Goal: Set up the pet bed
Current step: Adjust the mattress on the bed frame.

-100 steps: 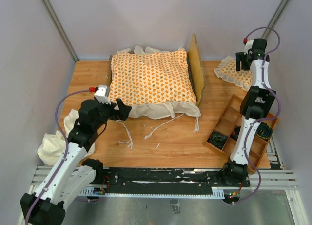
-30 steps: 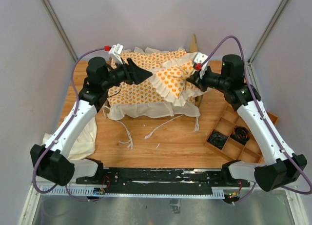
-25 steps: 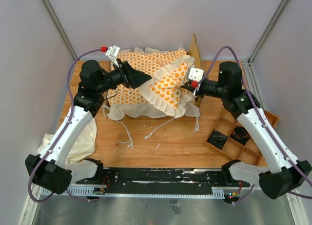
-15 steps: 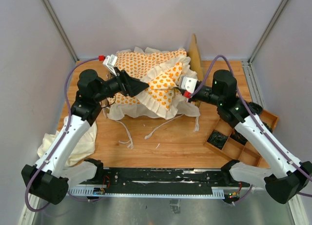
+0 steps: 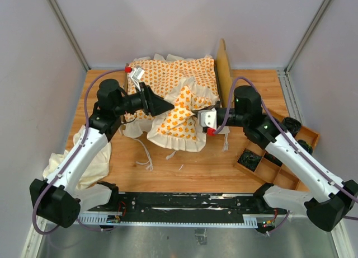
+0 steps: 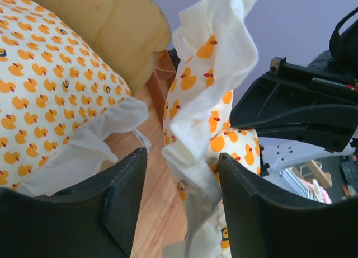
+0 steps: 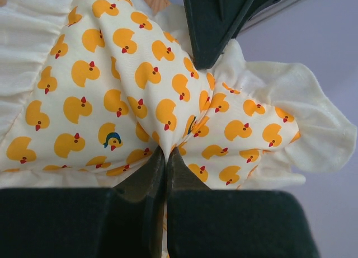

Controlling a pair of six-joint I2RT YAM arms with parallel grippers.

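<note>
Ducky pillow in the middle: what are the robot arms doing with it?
The right arm's fingers are pinched shut on the small square duck-print pillow with a cream ruffle. They are holding it at the front edge of the big duck-print cushion, which lies in the light-wood bed frame. The left arm's fingers are open on either side of the pillow's ruffle, not gripping it.
</note>
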